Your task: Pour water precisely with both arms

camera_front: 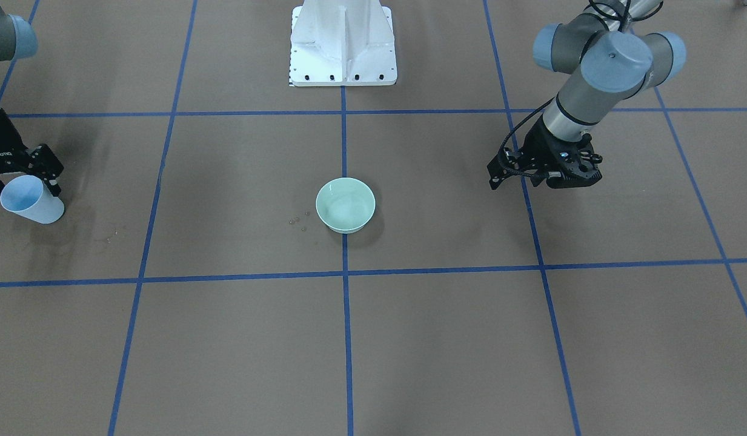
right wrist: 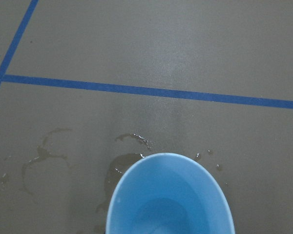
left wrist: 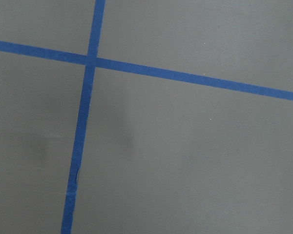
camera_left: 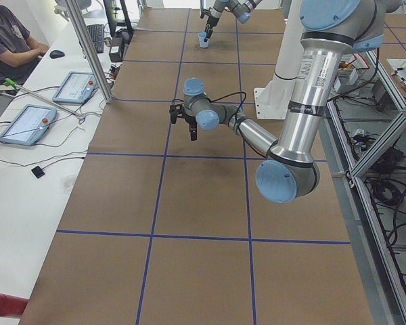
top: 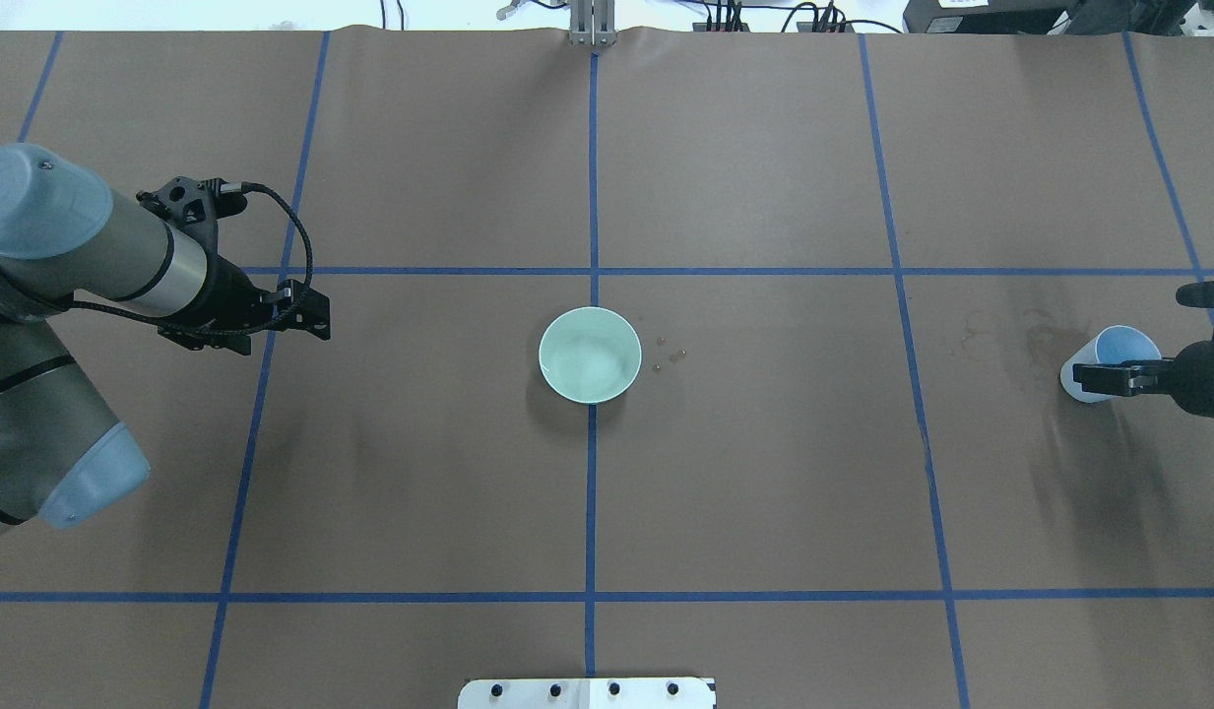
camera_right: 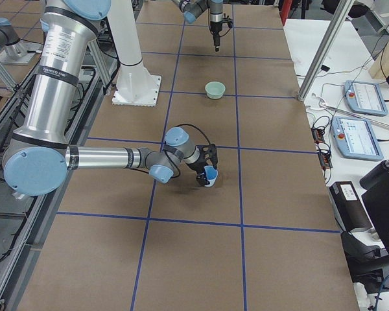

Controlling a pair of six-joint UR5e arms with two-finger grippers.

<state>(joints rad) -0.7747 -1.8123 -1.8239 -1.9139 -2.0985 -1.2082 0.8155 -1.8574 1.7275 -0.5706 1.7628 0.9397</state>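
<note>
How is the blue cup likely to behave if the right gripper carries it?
The cup looks thin-walled and light, so the right gripper could probably dent it if squeezed hard. It tapers toward its base, so it may slip downward. Wet rings on the table suggest slick walls.

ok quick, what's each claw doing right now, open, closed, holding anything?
Left claw: empty; open.
Right claw: open at the blue cup, not holding it.

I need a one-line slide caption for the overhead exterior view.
Right claw is open at a blue cup at the table's edge; green bowl sits centre, left claw empty.
</note>
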